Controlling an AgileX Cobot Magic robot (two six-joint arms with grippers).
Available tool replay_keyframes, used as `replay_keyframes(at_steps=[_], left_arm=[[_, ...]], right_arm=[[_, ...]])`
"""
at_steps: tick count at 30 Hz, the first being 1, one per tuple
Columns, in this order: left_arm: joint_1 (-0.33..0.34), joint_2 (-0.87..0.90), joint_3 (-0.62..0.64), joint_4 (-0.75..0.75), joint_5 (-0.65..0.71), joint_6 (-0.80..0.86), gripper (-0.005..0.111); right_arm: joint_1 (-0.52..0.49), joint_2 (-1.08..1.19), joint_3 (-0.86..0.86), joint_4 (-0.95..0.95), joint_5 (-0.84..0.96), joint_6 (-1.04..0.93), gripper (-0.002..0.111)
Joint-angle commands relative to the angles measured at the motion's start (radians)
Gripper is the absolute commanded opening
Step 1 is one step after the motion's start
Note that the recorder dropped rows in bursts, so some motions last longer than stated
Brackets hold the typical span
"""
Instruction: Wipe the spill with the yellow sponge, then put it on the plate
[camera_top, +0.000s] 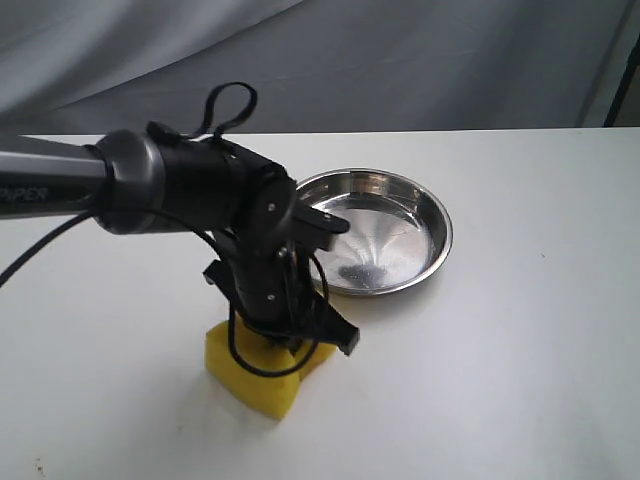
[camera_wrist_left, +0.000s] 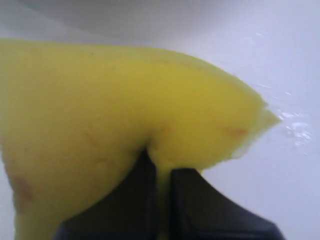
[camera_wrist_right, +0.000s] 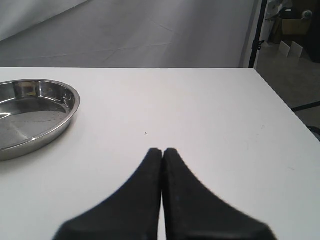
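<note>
Exterior view, left side: the left arm (camera_top: 60, 185) enters from 9 o'clock and angles down to the left claw (camera_top: 296, 338), which stands over the yellow sponge (camera_top: 255, 375). The sponge sits on the white bench (camera_top: 500, 350), at about 7 o'clock from the plate (camera_top: 436, 212) and apart from it. In the left wrist view the left claw (camera_wrist_left: 159, 164) is nearly closed, its jaws pinching a thin fold of the yellow sponge (camera_wrist_left: 100, 110) between them. Faint brownish marks (camera_wrist_left: 234, 131) show on the foam, and small wet glints (camera_wrist_left: 296, 128) lie on the bench just beside one corner. The plate is upright on the bench and nothing lies in it. In the right wrist view the right claw (camera_wrist_right: 162, 151) is fully closed, tips touching, with nothing in its grip. It hangs above bare bench, with the plate (camera_wrist_right: 72, 98) at about 10 o'clock from its tips.
</note>
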Motion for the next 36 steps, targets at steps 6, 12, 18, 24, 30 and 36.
replay_keyframes(at_steps=[6,12,18,24,30,36], left_arm=[[0.176,0.012,0.007,0.047,0.018,-0.014,0.000],[0.151,0.012,0.007,0.019,0.037,-0.007,0.000],[0.002,0.012,0.007,-0.046,0.033,-0.007,0.000],[-0.148,0.012,0.007,-0.097,0.014,-0.007,0.000],[-0.228,0.012,0.007,-0.169,0.018,-0.013,0.000],[-0.142,0.012,0.007,-0.169,0.018,-0.059,0.000]], right_arm=[[-0.006,-0.006,0.003,-0.012,-0.016,-0.004,0.000],[-0.006,-0.006,0.003,-0.012,-0.016,-0.004,0.000],[-0.006,-0.006,0.003,-0.012,-0.016,-0.004,0.000],[-0.006,-0.006,0.003,-0.012,-0.016,-0.004,0.000],[-0.006,-0.006,0.003,-0.012,-0.016,-0.004,0.000],[-0.006,-0.006,0.003,-0.012,-0.016,-0.004,0.000]])
